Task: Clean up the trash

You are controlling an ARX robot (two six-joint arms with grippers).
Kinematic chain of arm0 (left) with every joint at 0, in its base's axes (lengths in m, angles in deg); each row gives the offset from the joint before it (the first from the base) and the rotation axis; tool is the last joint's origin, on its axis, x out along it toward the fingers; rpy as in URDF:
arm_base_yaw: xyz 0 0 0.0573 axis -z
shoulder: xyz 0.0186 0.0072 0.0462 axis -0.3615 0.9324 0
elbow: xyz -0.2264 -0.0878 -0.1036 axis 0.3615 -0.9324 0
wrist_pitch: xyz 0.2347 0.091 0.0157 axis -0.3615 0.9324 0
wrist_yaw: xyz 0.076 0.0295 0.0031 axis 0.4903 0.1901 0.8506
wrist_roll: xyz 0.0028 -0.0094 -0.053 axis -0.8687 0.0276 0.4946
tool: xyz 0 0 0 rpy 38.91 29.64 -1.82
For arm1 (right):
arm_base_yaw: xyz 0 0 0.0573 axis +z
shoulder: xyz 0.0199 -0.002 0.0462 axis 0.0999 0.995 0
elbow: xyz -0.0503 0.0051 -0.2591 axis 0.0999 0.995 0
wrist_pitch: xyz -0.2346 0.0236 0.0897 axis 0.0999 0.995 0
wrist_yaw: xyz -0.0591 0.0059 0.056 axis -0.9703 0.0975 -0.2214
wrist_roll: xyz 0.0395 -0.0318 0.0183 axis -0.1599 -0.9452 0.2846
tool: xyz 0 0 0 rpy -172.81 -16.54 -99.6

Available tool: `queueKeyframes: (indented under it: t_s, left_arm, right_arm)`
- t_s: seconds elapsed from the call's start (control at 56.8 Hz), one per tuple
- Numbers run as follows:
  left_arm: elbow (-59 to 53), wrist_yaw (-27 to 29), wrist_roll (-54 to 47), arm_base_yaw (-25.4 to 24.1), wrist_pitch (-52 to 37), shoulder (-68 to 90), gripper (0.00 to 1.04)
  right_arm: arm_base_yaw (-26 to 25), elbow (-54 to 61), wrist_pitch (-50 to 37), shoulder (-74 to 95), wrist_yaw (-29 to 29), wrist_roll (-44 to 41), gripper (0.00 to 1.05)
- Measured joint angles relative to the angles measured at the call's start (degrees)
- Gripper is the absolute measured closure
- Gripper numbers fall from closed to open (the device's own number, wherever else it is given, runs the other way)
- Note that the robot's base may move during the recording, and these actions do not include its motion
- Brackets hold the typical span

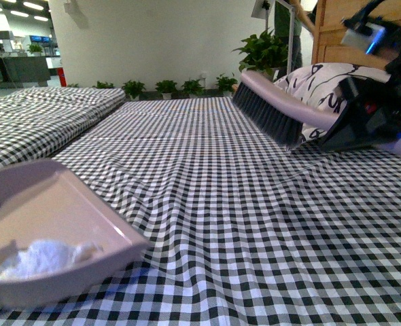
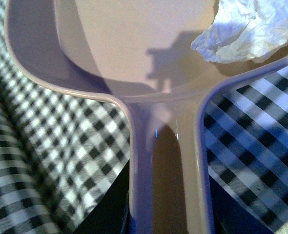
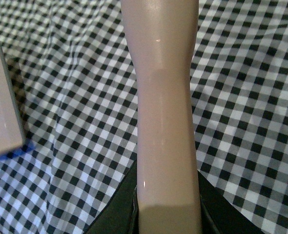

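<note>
Tissue wad [image 1: 43, 259] in the dustpan [image 1: 85, 204] — brush [image 1: 272, 109] raised off the checked cloth [image 1: 241, 204].

I read the right gripper [image 1: 370, 115] clamped on the brush handle, bristles clear of the cloth, just before the patterned pillow [image 1: 319, 85]. Left gripper is clamped on the dustpan handle [image 2: 171, 185].

Dustpan [image 1: 51, 224] cut by frame edge; left gripper visible.

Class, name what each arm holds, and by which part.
Left gripper holds the dustpan by its handle; the tissue wad lies in it. Right gripper holds the brush by its handle.
</note>
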Motion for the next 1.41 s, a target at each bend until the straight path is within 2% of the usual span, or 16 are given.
queueKeyframes:
  t_s: [0.229,0.44,0.546,0.757,0.951,1.091,1.267,1.408]
  left_arm:
    - [0.0,1.2,15.1,0.9,-9.3,-5.6,0.8]
    - [0.0,8.5,28.3,4.8,-16.7,-11.3,0.8]
    - [0.0,13.7,35.2,9.2,-18.8,-16.1,0.8]
    - [0.0,23.6,42.7,19.0,-19.6,-24.5,0.8]
    - [0.0,31.3,47.1,28.5,-16.2,-32.2,0.8]
    - [-0.2,40.2,47.5,38.0,-13.2,-39.6,0.8]
    - [-1.1,51.2,48.4,43.5,-12.4,-46.0,0.8]
    - [-2.8,56.6,48.9,47.0,-12.0,-48.9,0.8]
  right_arm:
    - [-7.3,-2.4,2.5,-8.5,5.7,4.2,0.85]
    - [-15.6,-3.9,6.7,-14.8,9.8,8.8,0.85]
    - [-20.1,-5.4,8.4,-18.3,13.0,12.3,0.85]
    - [-27.2,-8.6,10.0,-24.3,21.0,17.9,0.85]
    - [-33.9,-11.4,12.2,-28.8,29.9,20.3,0.85]
    - [-39.0,-12.1,14.1,-32.6,37.0,22.2,0.85]
    - [-36.8,-9.8,15.9,-39.3,37.7,24.9,0.85]
    - [-31.7,-8.2,16.2,-43.4,33.3,27.7,0.85]
